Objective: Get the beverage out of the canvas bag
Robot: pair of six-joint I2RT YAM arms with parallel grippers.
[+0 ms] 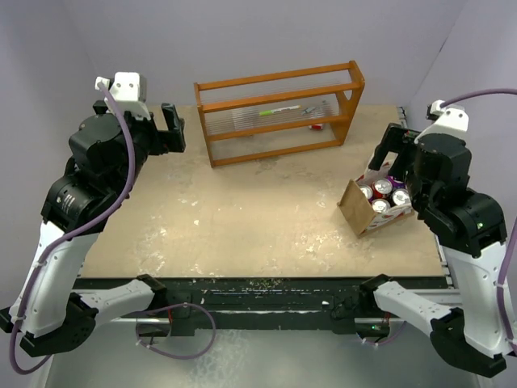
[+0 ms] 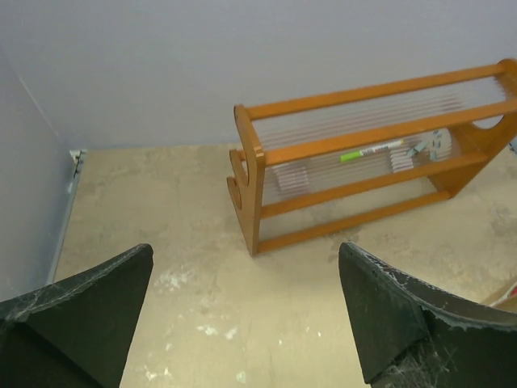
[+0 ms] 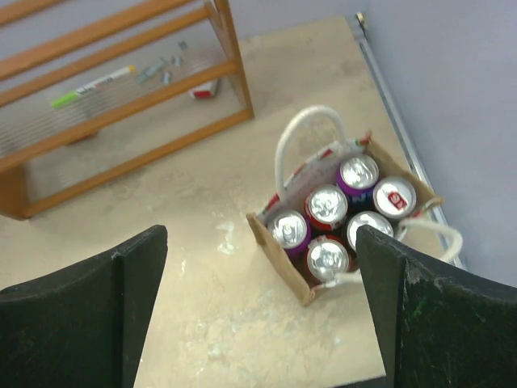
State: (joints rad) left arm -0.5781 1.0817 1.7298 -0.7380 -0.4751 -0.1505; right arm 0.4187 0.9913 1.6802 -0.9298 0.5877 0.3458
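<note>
Right claw sits nearest the lens in the right wrist view: both dark fingers spread wide, nothing btwn them, hovering above the canvas bag. Left claw is also spread and empty, over bare desk on the far-left side, facing the orange rack, well apart from the bag.

The bag stands at the desk's right edge, near the right arm, mouth up. Six cans are inside, upright, 2 rows of 3, packed touching w/ tops showing. One white loop handle arches up on the rack side; the other flops out toward the desk edge.

Handling, as a guess:
- Cans look stiff, smooth metal, so prob. slippery on the sidewall. If full, fairly heavy for a pinch grip.
- The bag is soft fabric and may lift or drag along w/ a can, since fit looks tight.
- There's little room for fingers btwn neighbours. Best hold is prob. across the top rim or upper shoulder of a corner can, one finger slipping btwn can and bag wall. The purple can at the near-left corner looks reachable.
- Keep clear of the upright handle on approach, then pull straight up.
</note>
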